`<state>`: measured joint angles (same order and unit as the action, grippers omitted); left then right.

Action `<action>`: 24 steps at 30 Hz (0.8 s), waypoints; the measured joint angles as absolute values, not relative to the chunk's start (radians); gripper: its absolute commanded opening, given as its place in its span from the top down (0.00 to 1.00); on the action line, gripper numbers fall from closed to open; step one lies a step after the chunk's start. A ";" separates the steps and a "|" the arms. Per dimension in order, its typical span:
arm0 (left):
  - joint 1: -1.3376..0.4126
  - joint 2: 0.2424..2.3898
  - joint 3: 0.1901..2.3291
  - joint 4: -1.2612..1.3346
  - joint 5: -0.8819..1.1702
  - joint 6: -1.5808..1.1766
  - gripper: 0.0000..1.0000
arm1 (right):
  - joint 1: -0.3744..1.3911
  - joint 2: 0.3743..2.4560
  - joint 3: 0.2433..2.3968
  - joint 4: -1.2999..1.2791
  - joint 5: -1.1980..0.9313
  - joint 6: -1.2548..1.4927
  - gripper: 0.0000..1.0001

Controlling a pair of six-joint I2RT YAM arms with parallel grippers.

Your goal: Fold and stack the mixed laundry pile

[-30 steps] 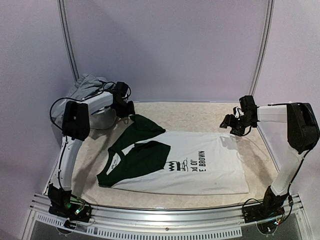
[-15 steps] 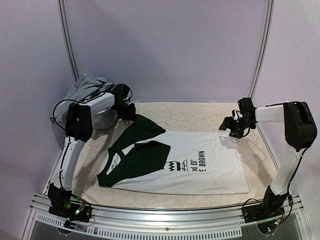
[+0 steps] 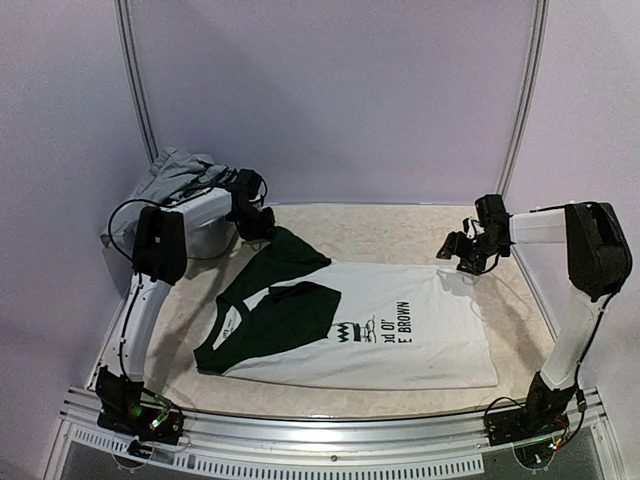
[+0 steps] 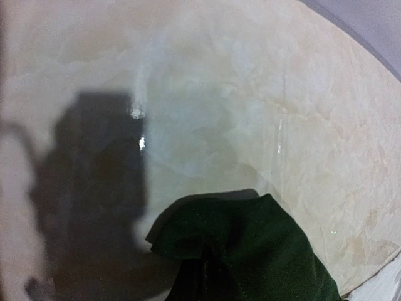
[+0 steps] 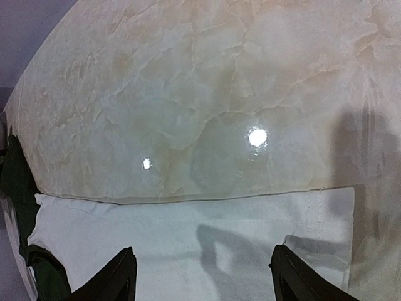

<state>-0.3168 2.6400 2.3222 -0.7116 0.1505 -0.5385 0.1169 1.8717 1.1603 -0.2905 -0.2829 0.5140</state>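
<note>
Shows white T-shirt point(image 3: 400, 340) spread flat on tabletop point(image 3: 380, 225); left tool point(image 3: 258, 225) clamped on far green sleeve point(image 4: 250, 244), right tool point(image 5: 202, 263) gaping over hem corner point(image 5: 332, 207). Calls for lifting sleeve low, folding inward, leaving body undisturbed.

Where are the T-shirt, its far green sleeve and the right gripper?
T-shirt point(image 3: 430, 350), top view, on the white body.
Far green sleeve point(image 4: 250, 251), left wrist view, on the middle of the cloth.
Right gripper point(image 5: 207, 279), right wrist view, between its fingertips.

Overhead light, diffuse. Two glare spots point(image 5: 257, 137) on the glossy bench point(image 5: 188, 94) ahead of the right tool point(image 5: 203, 276); soft shadows beside it. Left wrist view blurred, edges bowed.
</note>
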 measured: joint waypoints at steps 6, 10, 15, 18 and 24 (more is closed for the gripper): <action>-0.318 2.572 2.221 -0.661 0.151 -0.542 1.00 | 0.089 1.872 1.202 -0.312 -0.231 0.523 0.26; -0.322 2.484 2.161 -0.622 0.155 -0.544 1.00 | 0.076 1.880 1.243 -0.345 -0.161 0.537 0.27; -0.330 2.358 2.093 -0.572 0.169 -0.548 1.00 | 0.076 1.930 1.312 -0.401 -0.089 0.542 0.40; -0.336 2.296 2.060 -0.549 0.176 -0.550 1.00 | 0.076 1.963 1.325 -0.419 -0.063 0.545 0.41; -0.343 2.217 1.991 -0.525 0.180 -0.549 1.00 | 0.076 2.037 1.370 -0.464 -0.046 0.543 0.49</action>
